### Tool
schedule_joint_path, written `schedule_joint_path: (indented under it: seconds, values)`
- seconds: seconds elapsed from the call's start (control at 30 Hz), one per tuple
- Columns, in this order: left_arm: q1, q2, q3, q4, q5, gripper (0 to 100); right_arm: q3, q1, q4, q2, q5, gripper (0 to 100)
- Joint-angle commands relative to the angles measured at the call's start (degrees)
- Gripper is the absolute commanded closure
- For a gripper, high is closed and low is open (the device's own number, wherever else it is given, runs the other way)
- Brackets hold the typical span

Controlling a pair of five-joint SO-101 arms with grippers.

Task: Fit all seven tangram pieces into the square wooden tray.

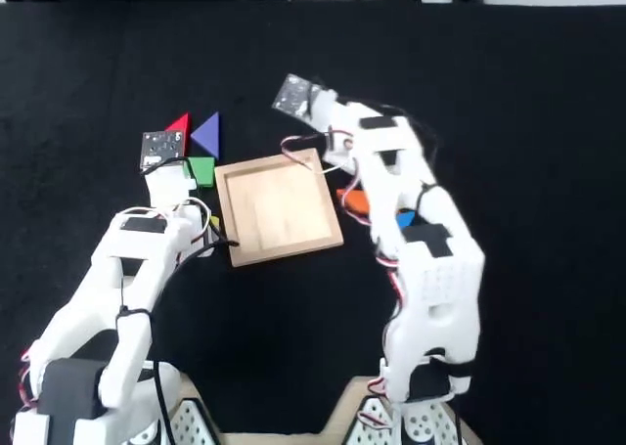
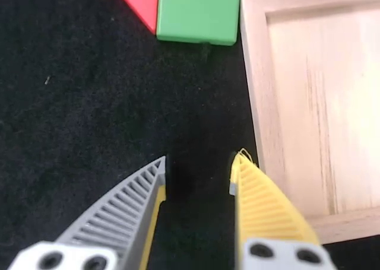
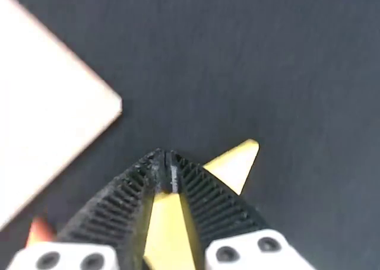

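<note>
The square wooden tray (image 1: pixel 279 208) lies empty in the middle of the black table between the two arms. Left of it are a red triangle (image 1: pixel 179 125), a purple-blue triangle (image 1: pixel 207 132) and a green square (image 1: pixel 201 169). My left gripper (image 2: pixel 202 163) is open just above the cloth, beside the tray's left rim (image 2: pixel 252 74) and short of the green square (image 2: pixel 199 12) and the red triangle (image 2: pixel 139 0). My right gripper (image 3: pixel 165 158) is shut and empty beside a yellow piece (image 3: pixel 234 162), close to a corner of the tray (image 3: pixel 53 127).
An orange piece (image 1: pixel 354 200) and a blue piece (image 1: pixel 404 218) lie right of the tray, partly under the right arm (image 1: pixel 411 220). A bit of the orange piece (image 3: pixel 38 231) peeks out beside the right gripper. Black cloth stretches bare at the back and far right.
</note>
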Motion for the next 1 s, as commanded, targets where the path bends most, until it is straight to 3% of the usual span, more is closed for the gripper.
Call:
schedule_joint_path:
  seconds: [0.0,0.3,0.5,0.67,0.83,0.97]
  values:
    - [0.22,-0.79,-0.57,-0.97,0.44,82,-0.31,4.48,10.02,-8.84,0.44,98.8]
    - [0.22,-0.79,-0.48,-0.97,0.44,82,-0.31,9.05,9.67,-19.38,-2.64,98.8]
    - [0.22,-0.79,-0.48,-0.97,0.44,82,1.98,8.88,5.71,-14.99,-4.04,98.3]
    - [0.22,-0.79,-0.66,-0.97,0.35,82,1.80,8.44,11.52,-13.23,-4.04,85.5]
    - [0.22,-0.70,-0.66,-0.97,0.26,82,1.71,8.44,13.54,-12.97,-4.48,81.3]
    - [0.22,-0.70,-0.66,-0.97,0.26,82,1.36,8.00,17.67,-12.88,-10.73,70.9]
